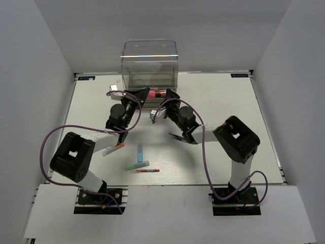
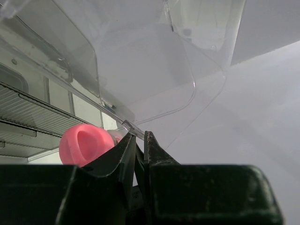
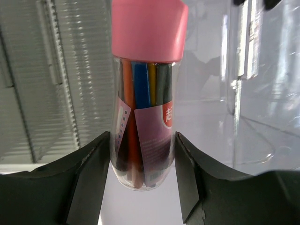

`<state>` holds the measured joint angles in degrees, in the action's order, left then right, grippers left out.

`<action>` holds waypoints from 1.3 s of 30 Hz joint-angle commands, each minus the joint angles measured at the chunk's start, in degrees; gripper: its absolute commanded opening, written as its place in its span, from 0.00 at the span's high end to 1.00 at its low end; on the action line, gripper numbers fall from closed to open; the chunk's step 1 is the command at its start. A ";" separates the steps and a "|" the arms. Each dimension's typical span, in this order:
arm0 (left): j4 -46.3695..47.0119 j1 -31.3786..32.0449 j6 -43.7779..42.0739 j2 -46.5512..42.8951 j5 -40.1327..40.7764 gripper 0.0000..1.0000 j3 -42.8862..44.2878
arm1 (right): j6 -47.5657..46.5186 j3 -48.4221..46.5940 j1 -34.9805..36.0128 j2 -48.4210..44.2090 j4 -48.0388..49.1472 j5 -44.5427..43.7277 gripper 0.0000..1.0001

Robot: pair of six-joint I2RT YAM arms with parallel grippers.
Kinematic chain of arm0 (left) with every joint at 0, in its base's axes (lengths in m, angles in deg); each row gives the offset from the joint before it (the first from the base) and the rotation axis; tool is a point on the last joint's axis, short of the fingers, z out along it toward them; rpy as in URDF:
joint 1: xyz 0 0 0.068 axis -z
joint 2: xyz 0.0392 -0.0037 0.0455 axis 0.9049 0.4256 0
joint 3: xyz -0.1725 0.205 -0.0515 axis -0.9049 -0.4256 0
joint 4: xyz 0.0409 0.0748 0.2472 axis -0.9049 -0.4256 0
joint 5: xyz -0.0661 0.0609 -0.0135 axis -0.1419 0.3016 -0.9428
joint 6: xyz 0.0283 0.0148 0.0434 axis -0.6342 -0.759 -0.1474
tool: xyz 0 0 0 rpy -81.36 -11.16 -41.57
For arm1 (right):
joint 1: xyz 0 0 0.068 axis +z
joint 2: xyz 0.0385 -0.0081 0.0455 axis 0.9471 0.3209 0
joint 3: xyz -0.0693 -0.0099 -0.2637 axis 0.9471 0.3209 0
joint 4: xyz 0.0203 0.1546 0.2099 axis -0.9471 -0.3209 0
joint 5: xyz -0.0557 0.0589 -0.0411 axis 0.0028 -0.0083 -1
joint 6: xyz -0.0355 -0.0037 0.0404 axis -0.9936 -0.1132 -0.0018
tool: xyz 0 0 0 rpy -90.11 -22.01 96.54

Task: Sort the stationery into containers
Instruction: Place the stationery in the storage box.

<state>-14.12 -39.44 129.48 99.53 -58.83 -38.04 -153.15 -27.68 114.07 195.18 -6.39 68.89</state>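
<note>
Loading step in hand. Right tool (image 3: 140, 154) grips a pink-capped tube of pens (image 3: 145, 112) at the front of the clear box (image 1: 150, 61). Left tool (image 2: 139, 140) is closed on a thin clear edge of that box, apparently holding it open. A light blue pen (image 1: 139, 151) lies loose well in front of the box. Next move, as judged: carry the tube inside, then release.

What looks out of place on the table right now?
Pens lie loose at mixed angles on the table: a white orange-tipped pen, a light blue pen, a teal-green pen and a thin red pen. None is in the clear box.
</note>
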 commanded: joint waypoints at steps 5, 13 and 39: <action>2.67 0.21 -0.68 -3.89 -0.09 1.00 2.96 | -2.86 -5.66 0.90 2.14 7.89 -1.92 1.00; 2.67 0.21 -0.68 -3.89 -0.09 1.00 2.96 | -8.22 -10.67 1.16 7.15 10.08 -5.17 1.00; 2.67 0.21 -0.68 -4.95 -0.09 1.00 2.96 | -19.38 -20.16 -0.25 13.30 1.66 -9.66 1.00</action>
<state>-14.21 -39.18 129.30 98.26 -58.85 -37.84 -170.41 -44.58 114.09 208.25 -6.28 61.16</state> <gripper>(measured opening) 0.236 0.579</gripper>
